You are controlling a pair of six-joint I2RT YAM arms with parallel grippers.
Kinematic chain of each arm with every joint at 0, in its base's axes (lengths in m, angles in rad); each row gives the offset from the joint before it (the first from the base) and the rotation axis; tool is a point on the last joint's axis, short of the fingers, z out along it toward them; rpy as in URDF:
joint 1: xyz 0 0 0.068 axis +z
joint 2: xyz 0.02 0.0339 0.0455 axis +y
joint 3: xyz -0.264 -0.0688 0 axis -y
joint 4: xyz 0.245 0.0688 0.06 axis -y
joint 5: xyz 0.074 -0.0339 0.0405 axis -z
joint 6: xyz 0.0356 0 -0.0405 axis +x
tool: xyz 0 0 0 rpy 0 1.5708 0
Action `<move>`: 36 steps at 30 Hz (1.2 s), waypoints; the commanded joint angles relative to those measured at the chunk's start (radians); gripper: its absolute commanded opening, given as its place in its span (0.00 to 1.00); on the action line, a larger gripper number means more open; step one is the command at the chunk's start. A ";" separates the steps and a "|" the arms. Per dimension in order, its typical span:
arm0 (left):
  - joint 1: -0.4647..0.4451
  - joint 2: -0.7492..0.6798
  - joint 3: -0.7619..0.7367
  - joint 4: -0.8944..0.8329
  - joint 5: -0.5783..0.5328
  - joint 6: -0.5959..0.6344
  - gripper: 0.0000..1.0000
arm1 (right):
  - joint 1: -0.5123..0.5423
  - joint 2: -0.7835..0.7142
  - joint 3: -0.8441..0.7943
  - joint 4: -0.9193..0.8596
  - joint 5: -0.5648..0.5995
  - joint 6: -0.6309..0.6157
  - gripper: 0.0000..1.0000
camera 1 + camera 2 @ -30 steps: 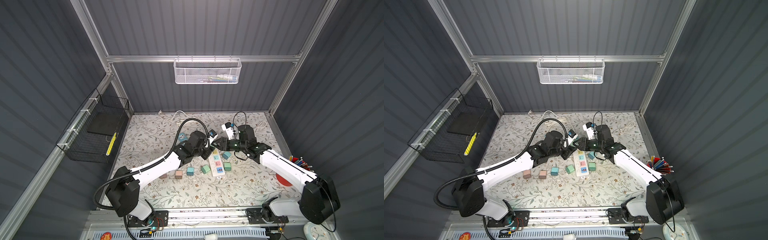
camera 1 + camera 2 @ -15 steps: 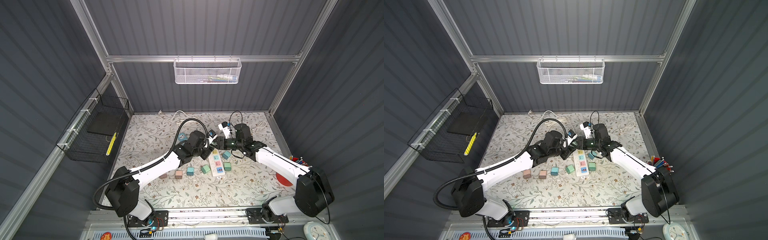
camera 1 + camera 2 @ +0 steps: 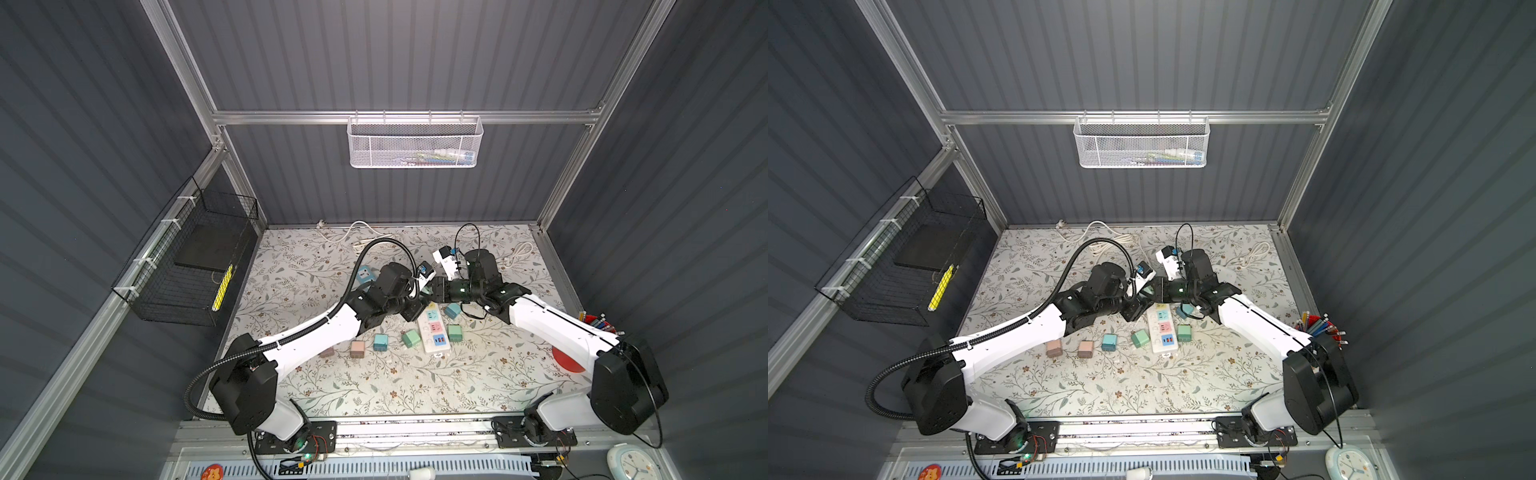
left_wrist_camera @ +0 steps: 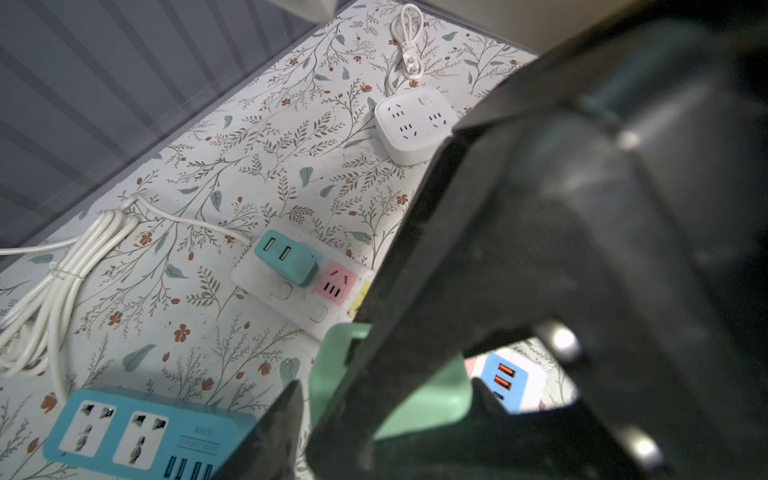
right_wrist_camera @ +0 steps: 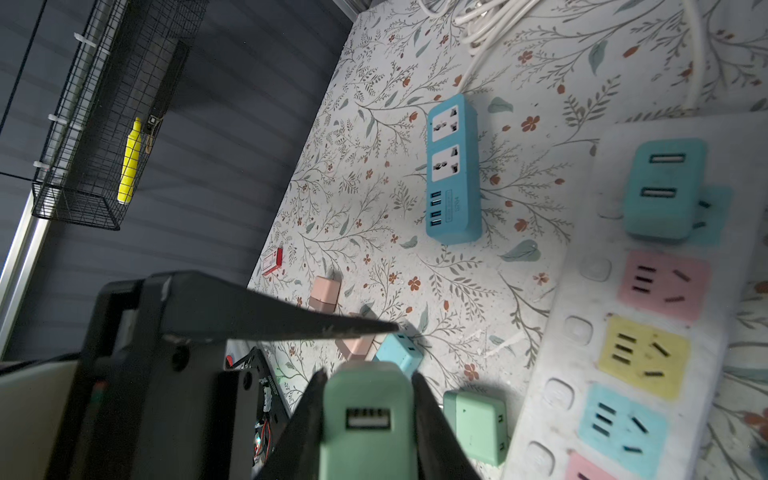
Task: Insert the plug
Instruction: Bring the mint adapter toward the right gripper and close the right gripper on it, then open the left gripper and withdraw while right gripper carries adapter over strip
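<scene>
Right gripper [image 5: 368, 376] clamps green plug [image 5: 368, 432], left gripper [image 3: 422, 297] parted — power strip [image 5: 561, 332] edge near

The right gripper [image 5: 368, 376] pinches a green plug [image 5: 368, 419] between its two black fingers, with the plug's USB port facing the camera. Just beside it lies a white power strip [image 5: 582, 291] with pink, yellow and blue sockets. A teal plug [image 5: 665, 187] sits on another socket.

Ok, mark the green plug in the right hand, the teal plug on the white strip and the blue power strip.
green plug [image 5: 368, 392]: right wrist view, face beside its USB port.
teal plug [image 5: 663, 176]: right wrist view, between its two USB ports.
blue power strip [image 5: 445, 143]: right wrist view, top between its two sockets.
</scene>
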 commanded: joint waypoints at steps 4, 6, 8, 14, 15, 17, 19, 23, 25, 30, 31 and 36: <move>0.002 -0.177 -0.051 0.141 -0.246 -0.071 1.00 | 0.010 -0.044 0.021 -0.040 0.329 -0.088 0.08; 0.024 -0.212 -0.075 0.198 -0.386 -0.150 1.00 | 0.014 -0.030 0.010 -0.008 0.422 -0.115 0.08; 0.105 -0.217 -0.056 0.167 -0.454 -0.277 1.00 | 0.019 0.000 -0.002 0.028 0.495 -0.147 0.07; 0.336 -0.118 0.051 -0.047 -0.387 -0.504 1.00 | 0.025 0.142 -0.017 0.098 0.615 -0.238 0.07; 0.343 -0.105 0.063 -0.060 -0.373 -0.496 1.00 | 0.027 0.171 -0.010 0.103 0.626 -0.238 0.07; 0.347 -0.083 0.070 -0.067 -0.355 -0.486 1.00 | 0.033 0.221 -0.001 0.121 0.637 -0.219 0.06; 0.353 -0.069 0.071 -0.068 -0.314 -0.493 1.00 | 0.049 0.262 -0.006 0.173 0.664 -0.201 0.05; 0.354 -0.060 0.056 -0.057 -0.259 -0.496 1.00 | 0.068 0.312 -0.029 0.271 0.732 -0.184 0.05; 0.355 -0.062 0.051 -0.056 -0.251 -0.496 1.00 | 0.084 0.320 -0.051 0.334 0.765 -0.191 0.05; 0.354 -0.071 0.029 -0.040 -0.235 -0.495 1.00 | 0.101 0.352 -0.053 0.377 0.800 -0.199 0.04; 0.354 -0.073 0.025 -0.039 -0.234 -0.494 1.00 | 0.101 0.359 -0.050 0.377 0.809 -0.198 0.04; 0.354 -0.080 0.027 -0.035 -0.235 -0.490 1.00 | 0.108 0.382 -0.038 0.354 0.840 -0.201 0.03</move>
